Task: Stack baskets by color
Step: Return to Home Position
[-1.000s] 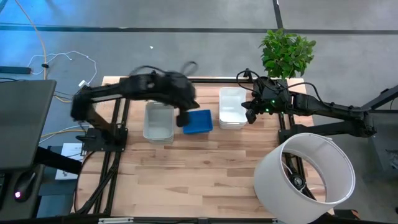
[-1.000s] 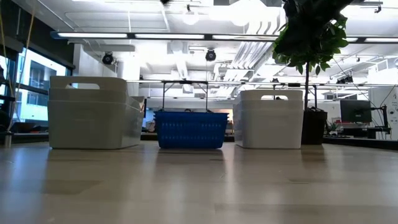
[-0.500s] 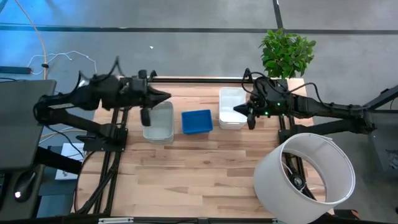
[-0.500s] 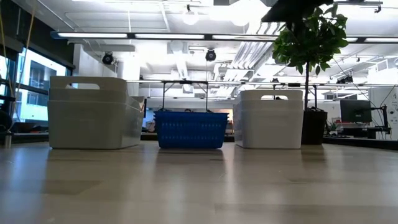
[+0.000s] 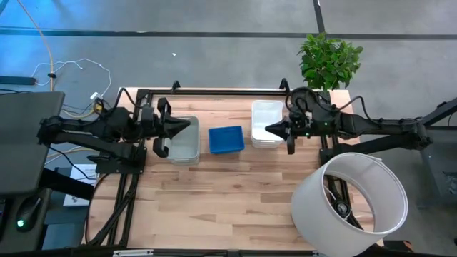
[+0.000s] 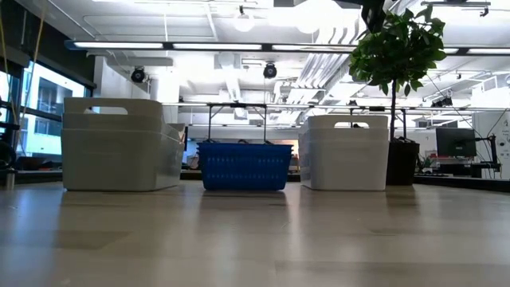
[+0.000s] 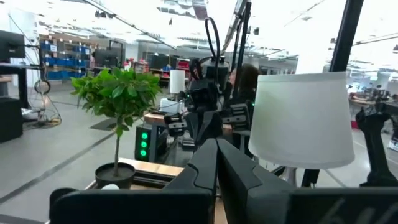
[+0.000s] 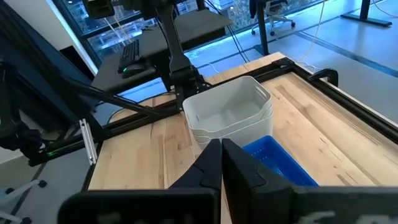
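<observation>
Blue perforated plastic basket on wooden worktop, midway between left gripper and right gripper, both closed empty

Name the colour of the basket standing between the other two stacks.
The middle basket is blue, with perforated walls; clearest in the low view.

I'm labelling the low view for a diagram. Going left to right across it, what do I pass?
grey bins → blue basket → white bins → plant
</observation>
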`<action>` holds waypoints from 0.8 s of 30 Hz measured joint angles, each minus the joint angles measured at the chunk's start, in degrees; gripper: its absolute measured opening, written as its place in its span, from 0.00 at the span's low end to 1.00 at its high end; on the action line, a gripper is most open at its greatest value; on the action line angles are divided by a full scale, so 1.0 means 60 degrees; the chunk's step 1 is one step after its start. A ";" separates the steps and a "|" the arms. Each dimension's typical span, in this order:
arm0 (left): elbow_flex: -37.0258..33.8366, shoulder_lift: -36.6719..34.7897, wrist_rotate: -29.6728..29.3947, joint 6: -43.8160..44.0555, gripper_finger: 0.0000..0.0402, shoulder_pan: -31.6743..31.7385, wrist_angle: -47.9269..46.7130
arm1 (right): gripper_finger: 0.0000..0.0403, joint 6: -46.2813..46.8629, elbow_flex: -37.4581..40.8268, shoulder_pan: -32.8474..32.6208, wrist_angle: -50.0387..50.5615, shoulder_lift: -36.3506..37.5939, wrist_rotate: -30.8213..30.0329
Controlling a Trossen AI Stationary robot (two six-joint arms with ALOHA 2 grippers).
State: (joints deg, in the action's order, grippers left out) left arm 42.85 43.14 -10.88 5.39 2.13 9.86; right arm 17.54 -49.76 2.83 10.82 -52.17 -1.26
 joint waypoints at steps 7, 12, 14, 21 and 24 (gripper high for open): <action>0.0000 -0.0001 0.0117 0.0129 0.00 0.0000 -0.0159 | 0.00 -0.0004 0.0000 0.0002 0.0005 0.0012 0.0000; 0.0000 -0.0001 0.0114 0.0373 0.00 0.0004 -0.0162 | 0.00 -0.0006 0.0000 0.0003 0.0008 0.0012 -0.0003; 0.0000 -0.0001 0.0128 0.0479 0.00 0.0004 -0.0165 | 0.00 -0.0003 0.0000 0.0003 0.0009 0.0012 -0.0004; 0.0000 -0.0023 0.0031 0.0502 0.00 0.0004 -0.0173 | 0.00 0.0020 0.0000 0.0003 0.0009 0.0012 -0.0004; 0.0007 -0.0180 0.0019 0.0448 0.00 0.0004 -0.0245 | 0.00 -0.0003 0.0000 0.0003 0.0009 0.0012 -0.0004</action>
State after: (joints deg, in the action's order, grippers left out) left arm 42.89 42.06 -10.76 8.08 2.15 8.38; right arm 17.52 -49.76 2.85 10.87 -52.10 -1.28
